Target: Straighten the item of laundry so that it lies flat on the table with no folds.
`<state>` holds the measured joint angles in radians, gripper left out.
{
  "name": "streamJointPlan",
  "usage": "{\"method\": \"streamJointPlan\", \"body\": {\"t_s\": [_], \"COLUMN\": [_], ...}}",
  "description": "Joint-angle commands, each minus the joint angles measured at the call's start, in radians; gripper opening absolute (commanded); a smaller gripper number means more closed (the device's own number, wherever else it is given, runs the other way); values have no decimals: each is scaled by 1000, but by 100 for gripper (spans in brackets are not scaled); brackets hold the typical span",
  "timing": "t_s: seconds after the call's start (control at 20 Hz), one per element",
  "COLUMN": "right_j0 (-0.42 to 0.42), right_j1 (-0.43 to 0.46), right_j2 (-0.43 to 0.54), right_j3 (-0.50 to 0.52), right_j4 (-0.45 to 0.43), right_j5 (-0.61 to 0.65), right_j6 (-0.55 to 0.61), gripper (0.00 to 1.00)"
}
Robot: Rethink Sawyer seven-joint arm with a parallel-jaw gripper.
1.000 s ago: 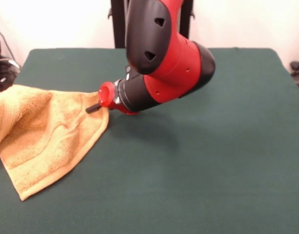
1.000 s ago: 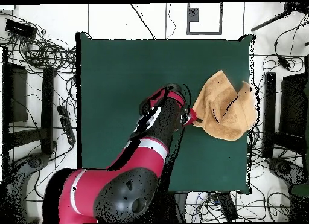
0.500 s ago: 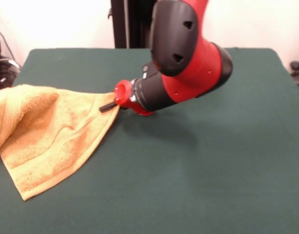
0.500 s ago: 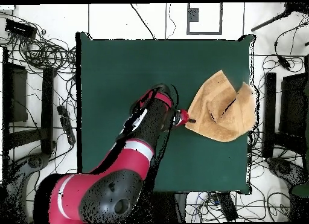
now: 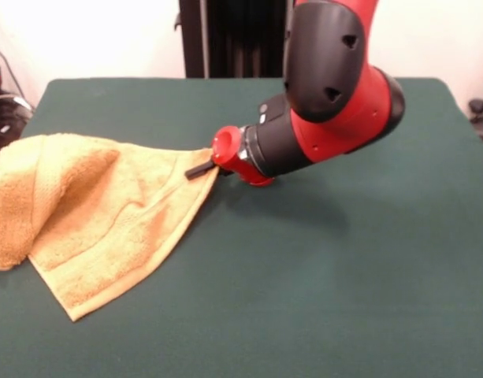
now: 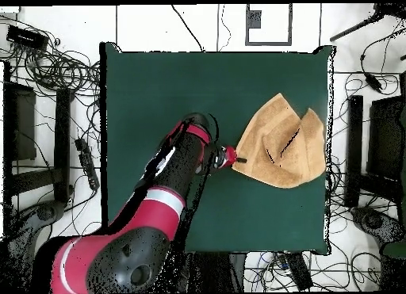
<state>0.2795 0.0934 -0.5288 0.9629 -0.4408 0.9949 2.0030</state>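
Note:
The orange-tan towel [image 5: 107, 224] lies on the left part of the dark green table [image 5: 343, 276], with its left side folded over itself in a thick lump. My gripper [image 5: 200, 168] is shut on the towel's right corner, low over the table, with the red and black arm reaching in from the upper right. In the overhead view the towel [image 6: 281, 152] lies at the table's [image 6: 158, 93] right side with a raised fold along its right part, and the gripper [image 6: 239, 159] holds its left corner.
The robot's black pedestal [image 5: 233, 39] stands behind the table's far edge. In the overhead view, cables [image 6: 55, 69] and dark stands [image 6: 353, 148] lie on the floor on both sides of the table.
The gripper has moved toward the table's middle, right in the front view, dragging the towel's corner with it. The whole towel has slid the same way and come further onto the table.

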Motion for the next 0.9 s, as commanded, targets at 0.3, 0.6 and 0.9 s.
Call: {"method": "streamJointPlan", "body": {"t_s": [0.3,0.6,0.9], "right_j0": [90,108,132], "right_j1": [67,61,34], "right_j2": [193,204,218], "right_j3": [114,137,170], "right_j4": [180,194,205], "right_j5": [-68,-91,-77], "right_j6": [441,484,473], "gripper": [0,0,0]}}
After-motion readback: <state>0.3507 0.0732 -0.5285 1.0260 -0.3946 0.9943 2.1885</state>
